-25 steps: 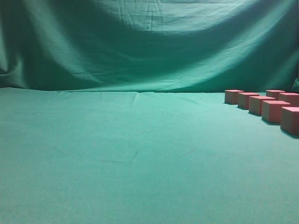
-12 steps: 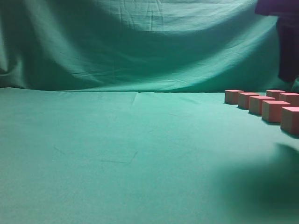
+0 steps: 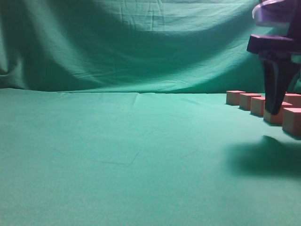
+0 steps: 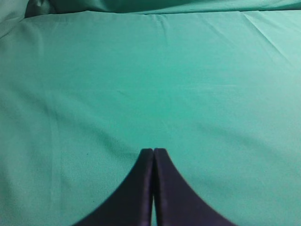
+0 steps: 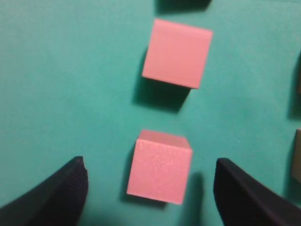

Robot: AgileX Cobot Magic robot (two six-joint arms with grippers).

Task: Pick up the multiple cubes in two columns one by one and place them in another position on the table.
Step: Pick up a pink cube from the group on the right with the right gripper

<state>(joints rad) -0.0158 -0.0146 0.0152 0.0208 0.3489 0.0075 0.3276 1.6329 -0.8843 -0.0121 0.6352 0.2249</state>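
Observation:
Several reddish-pink cubes stand in two rows at the right of the green table (image 3: 117, 155), the nearest cube (image 3: 292, 121) by the frame edge. My right gripper (image 5: 150, 162) hangs open above one cube (image 5: 160, 167), its dark fingers apart on either side and not touching it. A second cube (image 5: 177, 52) lies just beyond. In the exterior view one finger (image 3: 274, 89) hangs in front of the row and hides part of a cube (image 3: 283, 117). My left gripper (image 4: 153, 151) is shut over bare cloth, holding nothing.
The same green cloth rises as a draped backdrop (image 3: 141, 42) behind the table. A dark shadow (image 3: 263, 157) lies on the cloth under the right arm. Another cube's edge (image 5: 297, 160) shows at the right border of the right wrist view.
The right arm has come down from the top right corner into the exterior view and now hangs in front of the cube rows. Its shadow on the cloth has shrunk. The cubes have not moved.

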